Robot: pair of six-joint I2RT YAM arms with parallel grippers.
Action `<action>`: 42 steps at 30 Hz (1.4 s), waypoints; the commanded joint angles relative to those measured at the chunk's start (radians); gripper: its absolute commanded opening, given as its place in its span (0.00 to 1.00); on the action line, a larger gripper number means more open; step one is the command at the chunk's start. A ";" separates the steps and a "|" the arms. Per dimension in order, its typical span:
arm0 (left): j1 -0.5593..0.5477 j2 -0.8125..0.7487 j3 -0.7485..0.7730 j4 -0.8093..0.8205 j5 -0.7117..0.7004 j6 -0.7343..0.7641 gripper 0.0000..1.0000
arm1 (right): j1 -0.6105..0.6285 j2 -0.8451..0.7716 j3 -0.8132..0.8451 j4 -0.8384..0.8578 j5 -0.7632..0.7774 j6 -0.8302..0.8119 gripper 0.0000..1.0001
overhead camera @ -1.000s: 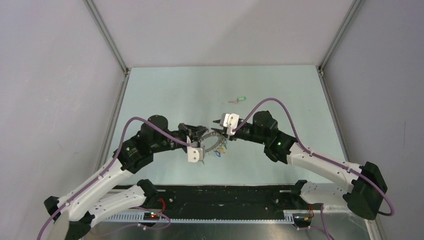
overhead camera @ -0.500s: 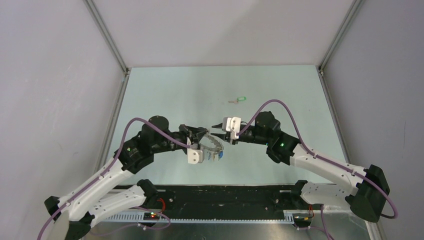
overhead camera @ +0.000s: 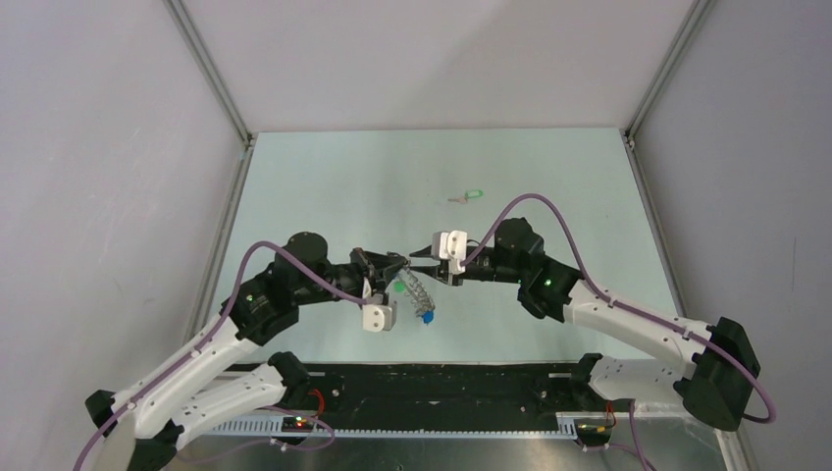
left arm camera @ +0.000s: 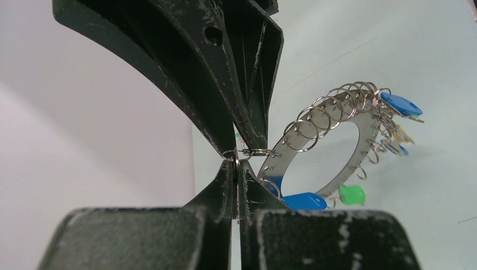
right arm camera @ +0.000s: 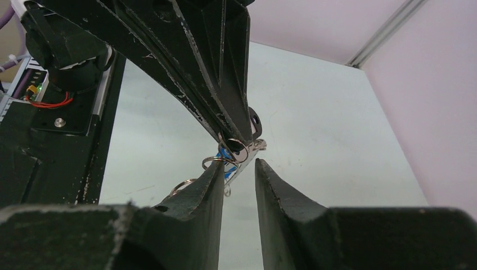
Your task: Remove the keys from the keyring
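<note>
text: none legible in any view | labels, brands: none legible | numbers, signs: none legible

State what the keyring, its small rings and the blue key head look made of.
The keyring: flat band, likely steel, dull silver sheen. The small rings: coiled wire, shiny metal, bright glints. The blue key head: probably plastic, smooth, saturated colour, soft gloss.
</note>
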 commanded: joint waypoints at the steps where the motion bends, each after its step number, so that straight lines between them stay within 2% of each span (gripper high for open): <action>1: 0.004 -0.026 0.006 0.068 0.038 0.046 0.00 | 0.011 0.013 0.054 0.056 -0.036 0.025 0.30; 7: 0.002 -0.046 -0.011 0.097 0.028 0.048 0.00 | 0.016 0.028 0.067 0.034 -0.042 0.037 0.20; 12: 0.003 -0.068 -0.030 0.132 0.005 0.043 0.00 | 0.016 0.026 0.069 0.045 -0.053 0.076 0.00; 18: 0.003 -0.075 -0.034 0.139 -0.006 0.037 0.00 | -0.003 0.008 0.068 0.076 -0.035 0.211 0.00; 20: 0.003 -0.077 -0.036 0.140 -0.008 0.037 0.00 | -0.020 0.000 0.069 0.096 -0.029 0.299 0.00; 24: 0.003 -0.080 -0.039 0.144 -0.014 0.039 0.00 | -0.045 -0.007 0.068 0.142 0.007 0.590 0.00; 29: 0.003 -0.083 -0.042 0.149 -0.014 0.041 0.00 | -0.060 -0.008 0.045 0.127 0.193 0.958 0.00; 32: 0.003 -0.084 -0.043 0.150 -0.010 0.040 0.00 | -0.075 -0.024 -0.019 0.227 0.243 1.175 0.00; 34: 0.003 -0.085 -0.045 0.151 -0.005 0.039 0.00 | -0.081 -0.036 -0.060 0.262 0.305 1.292 0.00; 37: 0.003 -0.085 -0.046 0.153 0.002 0.038 0.00 | -0.092 -0.046 -0.088 0.224 0.405 1.438 0.00; 39: 0.003 -0.083 -0.048 0.155 0.008 0.038 0.00 | -0.096 -0.061 -0.107 0.228 0.423 1.527 0.00; 41: 0.002 -0.081 -0.049 0.157 0.007 0.037 0.00 | -0.098 -0.077 -0.120 0.247 0.424 1.530 0.18; 42: 0.002 -0.082 -0.049 0.156 0.007 0.037 0.00 | -0.099 -0.085 -0.121 0.248 0.423 1.513 0.37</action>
